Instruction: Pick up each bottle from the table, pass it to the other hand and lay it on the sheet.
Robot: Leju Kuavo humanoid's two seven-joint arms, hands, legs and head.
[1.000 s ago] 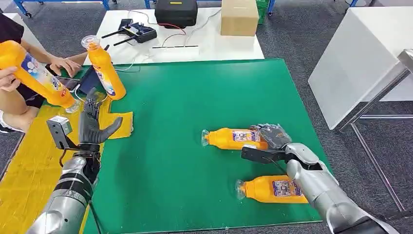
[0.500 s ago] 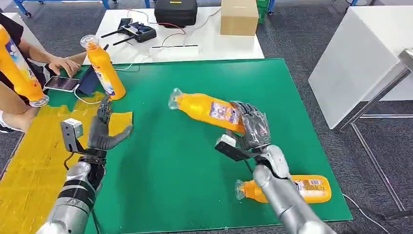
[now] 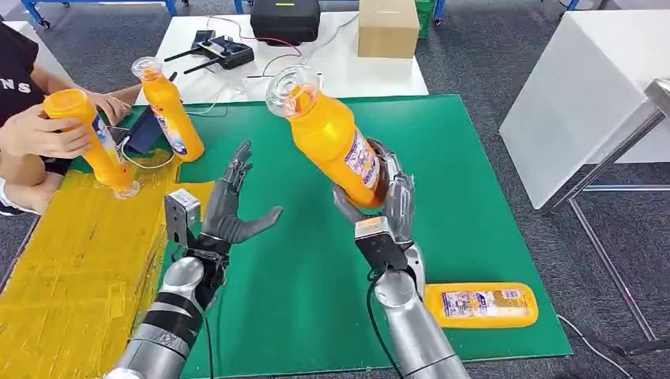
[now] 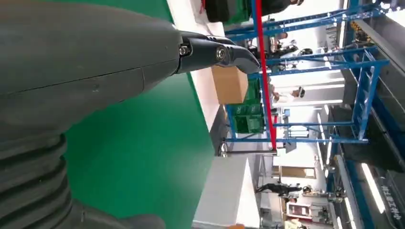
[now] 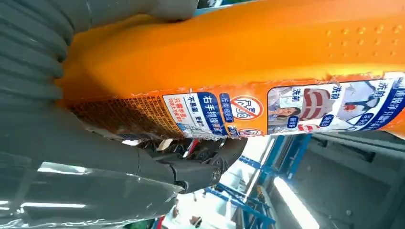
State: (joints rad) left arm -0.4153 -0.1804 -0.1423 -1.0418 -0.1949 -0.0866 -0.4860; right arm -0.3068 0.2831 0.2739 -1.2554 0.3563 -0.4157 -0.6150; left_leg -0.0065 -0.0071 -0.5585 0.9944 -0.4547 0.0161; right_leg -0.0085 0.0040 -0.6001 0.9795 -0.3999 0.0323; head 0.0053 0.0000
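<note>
My right hand [image 3: 391, 201] grips an orange bottle [image 3: 332, 138] by its base and holds it raised above the green mat [image 3: 316, 260], clear cap tilted up toward the far side. The same bottle [image 5: 248, 71] shows its label in the right wrist view, with my fingers [image 5: 191, 167] wrapped round it. My left hand [image 3: 229, 209] is open with fingers spread, a short way to the left of the held bottle and apart from it. Another orange bottle [image 3: 480, 305] lies on the mat at the near right. The yellow sheet [image 3: 71, 268] lies at the left.
A person's hand [image 3: 39, 134] holds an orange bottle [image 3: 93, 142] cap-down over the sheet's far end. Another bottle [image 3: 167, 110] stands upright at the mat's far left corner. A white table [image 3: 348, 75] behind carries a cardboard box [image 3: 388, 28], a black case and controllers.
My right hand has raised the bottle higher and tipped it nearly upright, moving left. My left hand has come right and up toward it, fingers spread. The person kept their bottle cap-down over the sheet.
</note>
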